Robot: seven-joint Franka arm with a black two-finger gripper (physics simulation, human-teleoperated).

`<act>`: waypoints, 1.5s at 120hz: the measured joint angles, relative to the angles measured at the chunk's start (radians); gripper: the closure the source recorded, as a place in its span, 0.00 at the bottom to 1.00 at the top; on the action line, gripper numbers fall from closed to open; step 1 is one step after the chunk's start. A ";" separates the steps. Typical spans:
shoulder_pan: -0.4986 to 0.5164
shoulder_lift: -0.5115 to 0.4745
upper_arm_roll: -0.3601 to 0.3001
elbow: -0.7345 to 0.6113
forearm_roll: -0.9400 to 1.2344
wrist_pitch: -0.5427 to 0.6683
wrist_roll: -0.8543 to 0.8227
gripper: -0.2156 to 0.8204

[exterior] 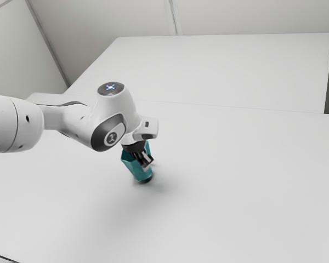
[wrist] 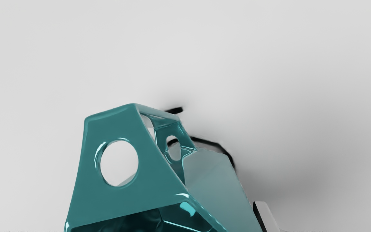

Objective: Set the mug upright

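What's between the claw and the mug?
Nothing visible: in the exterior view the claw overlaps the teal mug, no gap showing. Can't confirm contact.

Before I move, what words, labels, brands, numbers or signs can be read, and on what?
No words, brands or numbers are readable.
Pale emblem on the dark round joint cap of the white robot arm: too small to make out.
Bluish-white marks on the arm's dark top disc: too small to make out.
Teal, glossy, faceted mug: no lettering on its visible sides.

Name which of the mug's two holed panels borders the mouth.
The panel nearer the wrist camera, its hole looking larger; the other panel sits away from the mouth.
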 joint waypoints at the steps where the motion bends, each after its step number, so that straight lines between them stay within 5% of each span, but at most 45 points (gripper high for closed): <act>1: 0.000 0.000 0.000 0.000 0.000 0.000 0.000 0.93; 71: -0.006 -0.015 -0.001 0.000 -0.001 -0.009 0.002 0.60; 124: -0.021 -0.141 -0.004 0.028 -0.002 -0.062 0.003 0.53; 146: -0.003 -0.124 -0.009 0.194 -0.011 -0.175 -0.003 0.46; 180: 0.091 0.036 -0.006 0.616 -0.070 -0.547 -0.046 0.28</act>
